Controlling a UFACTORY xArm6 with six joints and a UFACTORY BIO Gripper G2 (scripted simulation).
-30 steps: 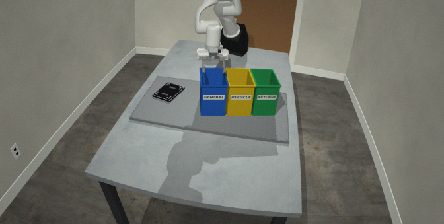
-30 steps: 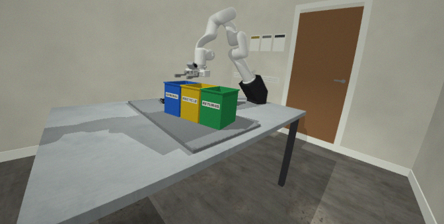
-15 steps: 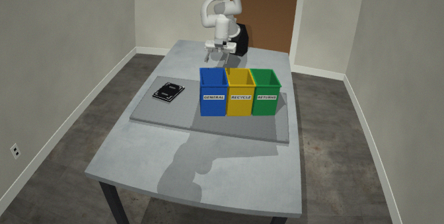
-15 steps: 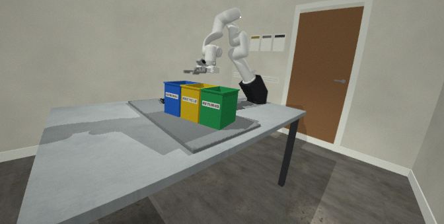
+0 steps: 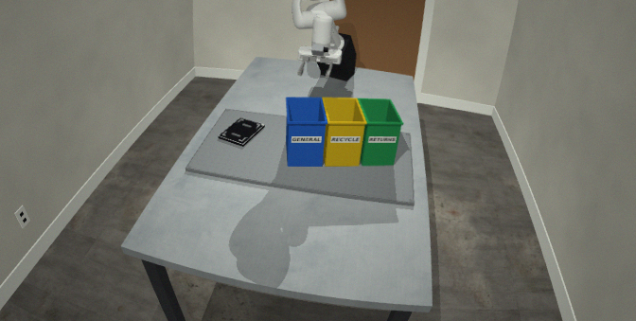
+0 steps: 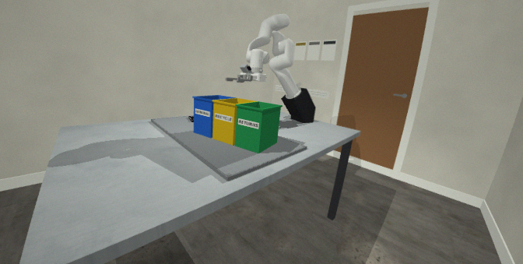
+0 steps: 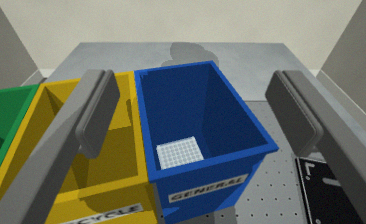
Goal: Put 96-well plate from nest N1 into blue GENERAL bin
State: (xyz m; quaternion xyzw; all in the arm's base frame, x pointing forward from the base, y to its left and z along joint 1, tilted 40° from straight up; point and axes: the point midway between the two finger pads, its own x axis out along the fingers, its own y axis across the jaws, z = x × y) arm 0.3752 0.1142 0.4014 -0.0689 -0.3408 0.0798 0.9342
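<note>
The white 96-well plate (image 7: 180, 151) lies flat on the floor of the blue bin labelled GENERAL (image 5: 305, 152) (image 6: 202, 123) (image 7: 209, 176). In the top and exterior views the bin walls hide the plate. The black plate nest N1 (image 5: 241, 132) (image 7: 324, 192) is empty, left of the blue bin on the grey mat (image 5: 237, 167). My gripper (image 5: 313, 70) (image 6: 232, 79) (image 7: 194, 115) hangs well above and behind the blue bin, towards the arm's base. Its fingers stand apart with nothing between them.
The yellow RECYCLE bin (image 5: 344, 150) (image 6: 223, 127) (image 7: 109, 165) and the green RETURNS bin (image 5: 379, 150) (image 6: 257, 133) (image 7: 4, 115) stand upright in a row, touching the blue one. The arm's black base (image 5: 343, 60) (image 6: 300, 106) sits at the table's far edge.
</note>
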